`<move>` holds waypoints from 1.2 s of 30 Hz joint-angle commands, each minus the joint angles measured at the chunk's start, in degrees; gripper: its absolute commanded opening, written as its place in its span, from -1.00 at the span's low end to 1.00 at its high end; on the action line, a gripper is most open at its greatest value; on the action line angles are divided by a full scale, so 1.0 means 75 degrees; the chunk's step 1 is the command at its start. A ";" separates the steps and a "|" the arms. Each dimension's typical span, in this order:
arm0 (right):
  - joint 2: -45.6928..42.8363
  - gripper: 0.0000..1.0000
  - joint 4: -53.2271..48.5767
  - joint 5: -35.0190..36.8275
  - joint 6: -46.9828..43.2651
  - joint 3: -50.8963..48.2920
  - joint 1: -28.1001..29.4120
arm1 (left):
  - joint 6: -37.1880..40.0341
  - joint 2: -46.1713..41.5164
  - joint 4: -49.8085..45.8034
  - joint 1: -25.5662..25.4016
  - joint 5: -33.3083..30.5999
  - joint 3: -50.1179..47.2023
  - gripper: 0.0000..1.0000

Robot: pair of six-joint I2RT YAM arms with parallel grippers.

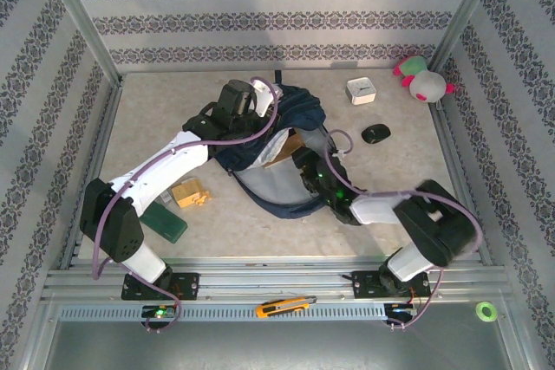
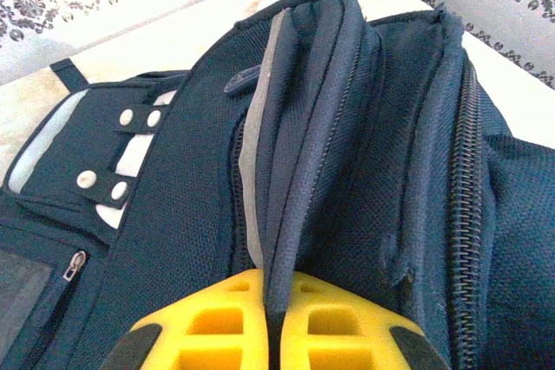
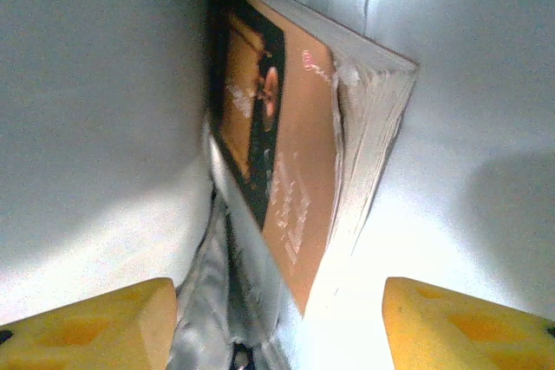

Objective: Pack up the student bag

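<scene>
Packed: 1 book (image 3: 303, 145) in bag (image 1: 299, 114), beside open right gripper (image 3: 277, 301). Pinching bag flap with left gripper (image 2: 276, 301) (mouth agape). Unpacked on bench (image 1: 260, 236): mouse (image 1: 375, 133), box (image 1: 360, 91), plush (image 1: 421, 80).

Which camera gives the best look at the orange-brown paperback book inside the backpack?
The right wrist view: the orange-brown paperback book leans close up against the pale lining, cover and page edges plain. The top view gives just its brown corner in the navy-blue fabric backpack's opening.
</scene>
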 commanded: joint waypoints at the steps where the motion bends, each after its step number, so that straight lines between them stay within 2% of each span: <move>1: -0.1508 0.27 -0.1246 -0.0267 -0.0843 -0.0346 -0.0140 | -0.0120 0.0048 0.0820 0.0100 0.0164 -0.0175 -1.00; 5: -0.3639 0.30 -0.4153 -0.0144 -0.2276 0.0152 -0.0208 | -0.0038 0.0112 0.0694 0.0017 0.0425 -0.0442 -1.00; 8: -0.4835 0.33 -0.5890 0.0231 -0.3156 0.0643 -0.0240 | -0.0176 0.0087 0.0675 0.0018 0.0597 -0.0613 -0.88; 10: -0.5336 0.33 -0.6657 0.0276 -0.3860 0.1000 -0.0280 | -0.0285 -0.0010 0.0711 0.0030 0.0619 -0.0726 -0.64; 12: -0.5526 0.36 -0.7086 -0.0066 -0.4781 0.1374 -0.0335 | -0.0547 -0.0182 0.0797 0.0108 0.0675 -0.0876 -0.10; 14: -0.5458 0.37 -0.7476 -0.0481 -0.5642 0.1808 -0.0354 | -0.0853 -0.0372 0.0862 0.0268 0.0864 -0.1058 0.02; 19: -0.4517 0.41 -0.8631 -0.1310 -0.8060 0.2921 -0.0136 | -0.1475 -0.1001 0.0826 0.0757 0.0948 -0.1697 0.20; 24: -0.2931 0.43 -0.9689 -0.0680 -1.1808 0.3706 0.1555 | -0.1852 -0.1742 0.0629 0.1326 0.0851 -0.2512 0.24; 27: -0.1766 0.46 -1.0123 -0.0487 -1.3367 0.4055 0.2336 | -0.1994 -0.2221 0.0595 0.1624 0.0775 -0.3046 0.24; 33: 0.0214 0.53 -0.9256 0.0192 -1.4355 0.4197 0.2647 | -0.2244 -0.2902 0.0583 0.1965 0.0626 -0.3894 0.25; 36: 0.0816 0.36 -0.8652 0.0430 -1.4640 0.4016 0.2614 | -0.2301 -0.3063 0.0509 0.2105 0.0565 -0.4128 0.24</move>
